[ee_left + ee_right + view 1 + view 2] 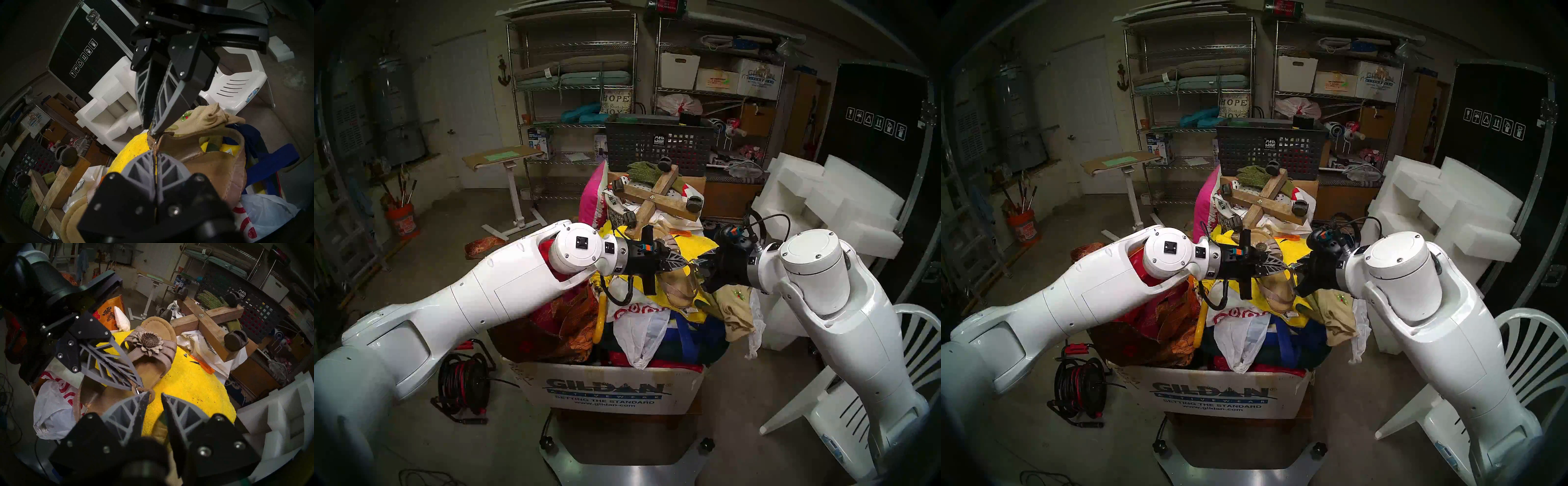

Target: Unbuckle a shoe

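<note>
Sandal [149, 351] strap in left gripper [138, 387]

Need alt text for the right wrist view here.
The left gripper pinches the thin ankle strap beside the small metal buckle of a tan flower-topped sandal lying on a yellow towel. The right gripper sits open at the strap.

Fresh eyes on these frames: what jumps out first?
Two white arms meet over a heaped Gildan box, grippers nearly tip to tip. The left gripper is shut on the ankle strap of a tan sandal on a yellow towel; the right gripper stands open beside the buckle. Behind lies a wooden caster cross.
</note>
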`<state>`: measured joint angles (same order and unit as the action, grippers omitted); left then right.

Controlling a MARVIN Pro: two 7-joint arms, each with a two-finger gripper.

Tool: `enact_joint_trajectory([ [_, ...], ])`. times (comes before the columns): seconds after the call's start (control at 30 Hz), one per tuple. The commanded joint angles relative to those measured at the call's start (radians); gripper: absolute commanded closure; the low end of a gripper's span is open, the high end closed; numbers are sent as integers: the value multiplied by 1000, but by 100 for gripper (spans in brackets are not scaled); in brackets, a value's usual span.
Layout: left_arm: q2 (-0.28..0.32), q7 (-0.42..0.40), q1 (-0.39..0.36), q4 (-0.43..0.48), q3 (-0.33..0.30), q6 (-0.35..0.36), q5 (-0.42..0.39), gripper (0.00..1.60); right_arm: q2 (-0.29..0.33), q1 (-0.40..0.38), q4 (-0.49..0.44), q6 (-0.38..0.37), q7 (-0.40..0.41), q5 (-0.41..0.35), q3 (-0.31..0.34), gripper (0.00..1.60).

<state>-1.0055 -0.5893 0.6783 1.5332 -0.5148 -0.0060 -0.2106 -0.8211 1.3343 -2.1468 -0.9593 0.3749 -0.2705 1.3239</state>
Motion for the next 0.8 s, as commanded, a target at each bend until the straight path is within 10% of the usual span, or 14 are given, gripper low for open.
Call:
enact_joint_trajectory([
  [0.0, -5, 2, -19, 12, -13, 1, -1, 160, 27, -15, -3, -1, -2, -24, -5, 80],
  [0.33, -10, 1, -23, 4, -12, -11, 0, 160, 67, -43, 11, -1, 22, -59, -33, 78],
  [0.43, -11, -1, -24, 4, -12, -13, -2, 160, 74, -60, 15, -1, 28, -60, -49, 48],
  [0.77, -13, -6, -22, 4, -14, -35, -10, 160, 84, -112, 38, -1, 22, -41, -98, 83],
])
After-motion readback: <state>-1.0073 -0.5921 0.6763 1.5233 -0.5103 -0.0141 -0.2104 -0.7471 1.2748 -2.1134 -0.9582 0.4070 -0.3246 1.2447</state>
